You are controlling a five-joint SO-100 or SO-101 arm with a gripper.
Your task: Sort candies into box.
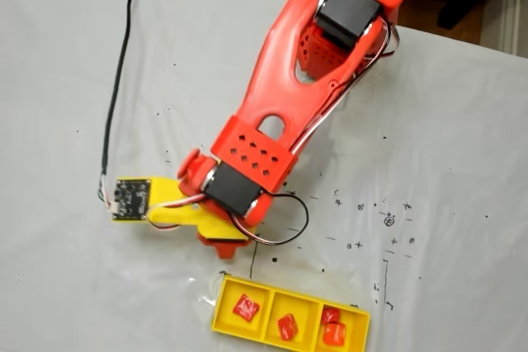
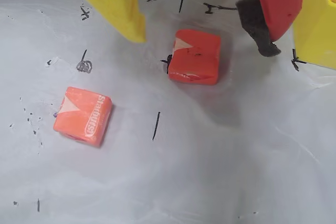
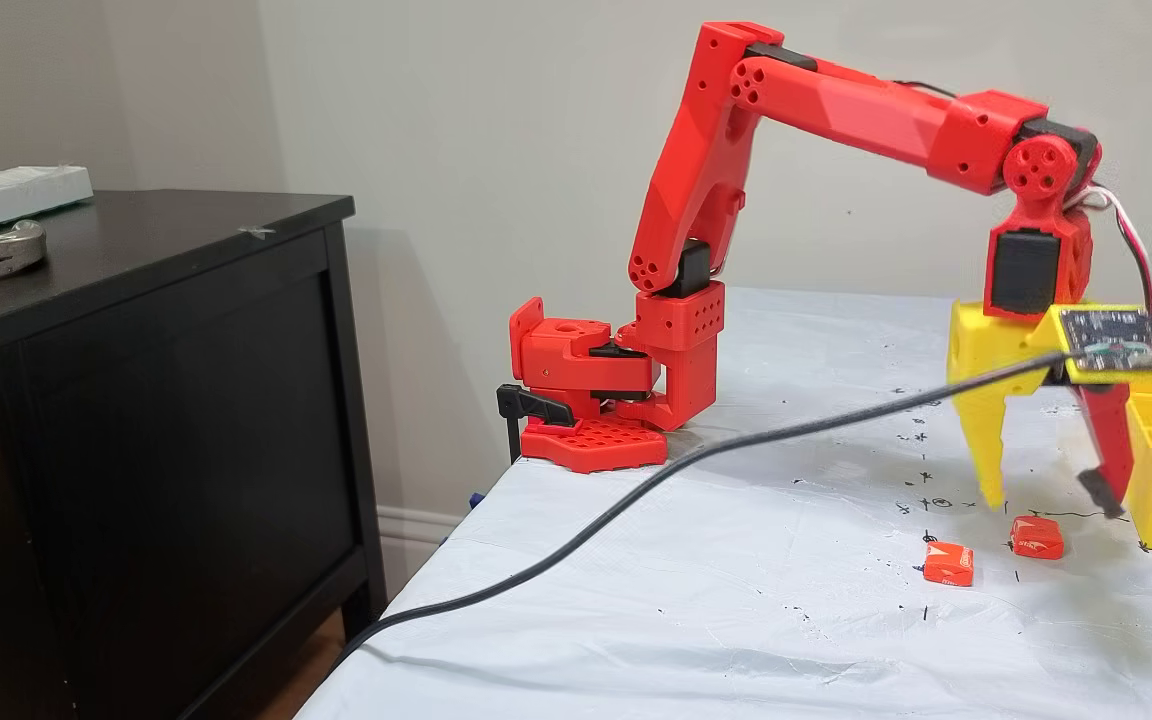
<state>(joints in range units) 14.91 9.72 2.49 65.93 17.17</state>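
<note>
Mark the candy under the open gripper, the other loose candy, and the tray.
Darker red-orange wrapped candy [image 2: 195, 56], wrist view: top face.
Paler orange square candy [image 2: 83, 115], wrist view: printed top.
Yellow three-compartment plastic tray [image 1: 218, 316], a fixed view: left wall.

We see 2 loose red-orange square candies on the white table: one and a paler one lying flat, apart. The yellow 3-compartment box holds 4 more: 1, 1, then 2 touching.
</note>
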